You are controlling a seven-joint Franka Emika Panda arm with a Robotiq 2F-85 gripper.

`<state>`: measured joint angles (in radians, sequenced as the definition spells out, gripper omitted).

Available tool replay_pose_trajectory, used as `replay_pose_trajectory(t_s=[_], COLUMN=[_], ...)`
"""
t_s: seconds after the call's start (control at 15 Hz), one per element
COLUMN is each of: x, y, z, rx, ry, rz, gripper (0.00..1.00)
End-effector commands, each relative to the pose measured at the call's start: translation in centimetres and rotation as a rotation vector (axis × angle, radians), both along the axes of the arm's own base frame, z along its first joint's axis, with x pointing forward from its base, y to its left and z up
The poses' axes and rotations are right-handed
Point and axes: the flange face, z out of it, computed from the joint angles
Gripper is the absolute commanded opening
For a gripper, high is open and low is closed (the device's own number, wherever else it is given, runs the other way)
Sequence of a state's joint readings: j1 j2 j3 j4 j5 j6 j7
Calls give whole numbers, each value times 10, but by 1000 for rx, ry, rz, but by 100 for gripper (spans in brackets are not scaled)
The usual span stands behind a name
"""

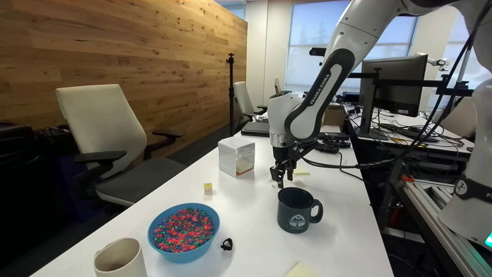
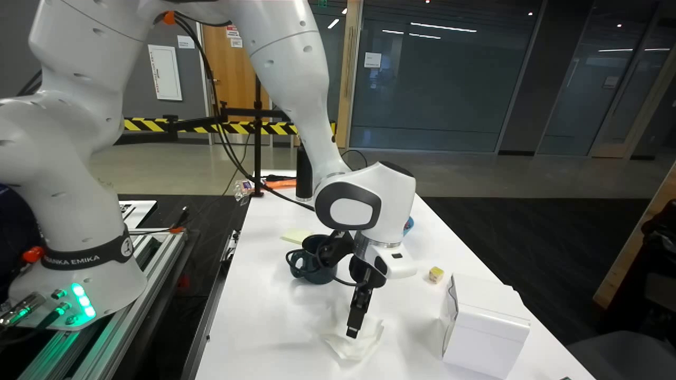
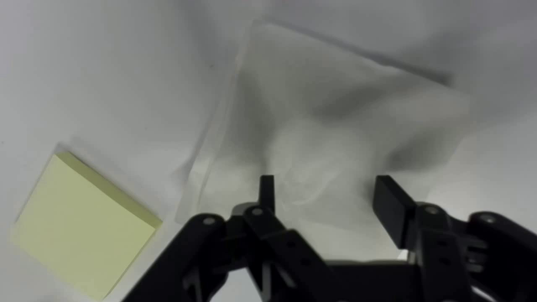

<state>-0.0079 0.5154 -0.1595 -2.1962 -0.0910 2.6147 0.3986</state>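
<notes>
My gripper is open and points down at a crumpled white tissue on the white table. In the wrist view a raised fold of the tissue lies between the two black fingers. I cannot tell whether the fingers touch it. In both exterior views the gripper is low over the table. The tissue spreads beneath it in an exterior view. A pale yellow sticky-note pad lies beside the tissue. A dark mug with a handle stands upright near the gripper.
A white box with a clear front and a small yellow cube stand nearby. A blue bowl holds small coloured pieces. A beige cup, a black ring-like piece and a yellow note are farther along.
</notes>
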Motion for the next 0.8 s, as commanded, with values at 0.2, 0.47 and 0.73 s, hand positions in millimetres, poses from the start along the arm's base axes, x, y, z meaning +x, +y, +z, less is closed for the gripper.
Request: replay_pose_trajectory(t_s=[0.2, 0.47, 0.73], x=[-3, -3, 2], y=[0, -1, -3], z=[15, 28, 15], rx=[29, 34, 32], ry=[-25, -47, -36], rz=[-1, 3, 0], gripper=[97, 100, 100])
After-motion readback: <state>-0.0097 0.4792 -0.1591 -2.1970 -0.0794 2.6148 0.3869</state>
